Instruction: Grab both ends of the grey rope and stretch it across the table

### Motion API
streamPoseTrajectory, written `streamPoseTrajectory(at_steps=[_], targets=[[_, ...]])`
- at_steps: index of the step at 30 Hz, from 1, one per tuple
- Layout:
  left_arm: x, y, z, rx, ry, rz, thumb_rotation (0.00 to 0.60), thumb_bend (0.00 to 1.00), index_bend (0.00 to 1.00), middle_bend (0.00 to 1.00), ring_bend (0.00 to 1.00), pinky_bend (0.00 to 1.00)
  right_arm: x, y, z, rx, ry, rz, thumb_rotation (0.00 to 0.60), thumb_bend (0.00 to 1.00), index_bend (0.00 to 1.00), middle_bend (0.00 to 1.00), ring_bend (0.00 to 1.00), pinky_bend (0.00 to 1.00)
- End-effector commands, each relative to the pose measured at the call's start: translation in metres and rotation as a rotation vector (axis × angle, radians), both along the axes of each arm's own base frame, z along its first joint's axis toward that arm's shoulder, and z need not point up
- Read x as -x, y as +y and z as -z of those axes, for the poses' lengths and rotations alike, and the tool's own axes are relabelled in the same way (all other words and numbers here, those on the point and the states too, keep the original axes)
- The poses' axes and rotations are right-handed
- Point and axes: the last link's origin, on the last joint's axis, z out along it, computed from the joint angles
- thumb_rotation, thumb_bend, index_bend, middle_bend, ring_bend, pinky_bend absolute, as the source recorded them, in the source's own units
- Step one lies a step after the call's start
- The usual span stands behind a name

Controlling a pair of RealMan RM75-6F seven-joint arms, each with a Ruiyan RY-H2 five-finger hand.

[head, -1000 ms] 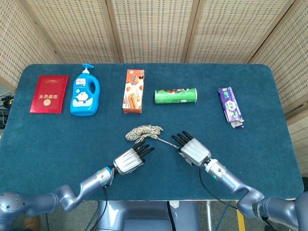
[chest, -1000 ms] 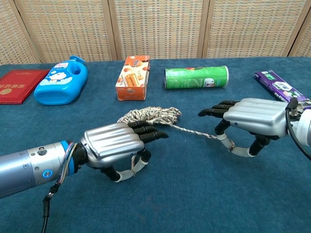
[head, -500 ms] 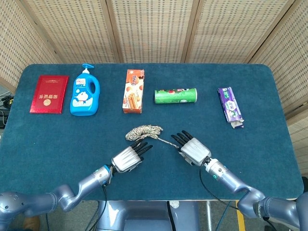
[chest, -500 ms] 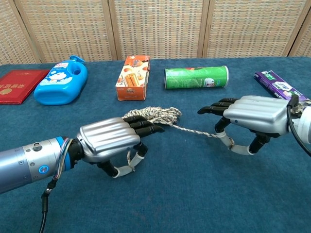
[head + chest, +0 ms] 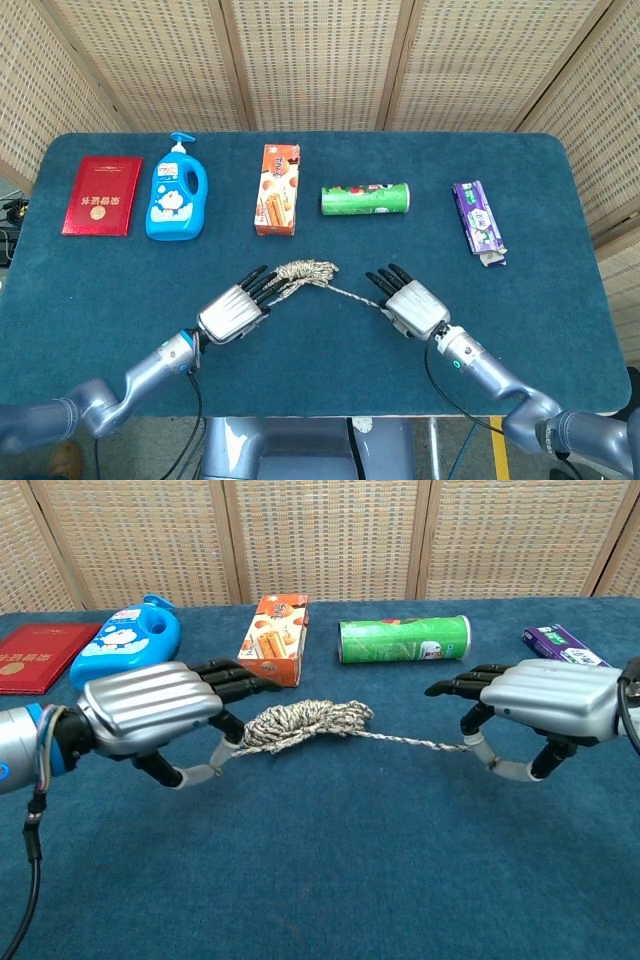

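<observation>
Grey-and-cream twisted rope (image 5: 305, 723) lies bunched in a loose coil near the middle of the blue table (image 5: 560, 300), one thin strand running out toward the right hand (image 5: 540, 705). That hand pinches the strand's end between thumb and a finger, the others reaching forward. The left hand (image 5: 160, 715) pinches the rope's other end, its other fingers (image 5: 235, 680) held together above. Along the far side sit a red booklet (image 5: 102, 195), blue bottle (image 5: 177, 192), orange box (image 5: 279, 188), green can (image 5: 366, 198) and purple packet (image 5: 478, 220).
</observation>
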Motion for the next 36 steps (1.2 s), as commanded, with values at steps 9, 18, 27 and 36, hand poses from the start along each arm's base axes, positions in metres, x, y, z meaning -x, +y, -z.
streamPoseTrajectory(at_steps=[9,18,27,36], targets=[[0.047,0.022,-0.065,-0.148,0.043,-0.115,0.6,0.46,0.77,0.0,0.0,0.0,0.019,-0.006,-0.022,0.063,0.04,0.029,0.6,0.45,0.62,0.0,0.0,0.0],[0.09,0.035,-0.102,-0.219,0.015,-0.222,0.6,0.46,0.77,0.0,0.0,0.0,0.058,-0.008,-0.045,0.135,0.121,0.109,0.6,0.45,0.62,0.0,0.0,0.0],[0.117,0.041,-0.115,-0.234,0.013,-0.281,0.6,0.46,0.77,0.0,0.0,0.0,0.083,-0.009,-0.065,0.184,0.138,0.175,0.6,0.45,0.62,0.0,0.0,0.0],[0.127,0.042,-0.112,-0.23,0.006,-0.301,0.6,0.46,0.77,0.0,0.0,0.0,0.099,-0.004,-0.076,0.198,0.129,0.203,0.6,0.45,0.62,0.0,0.0,0.0]])
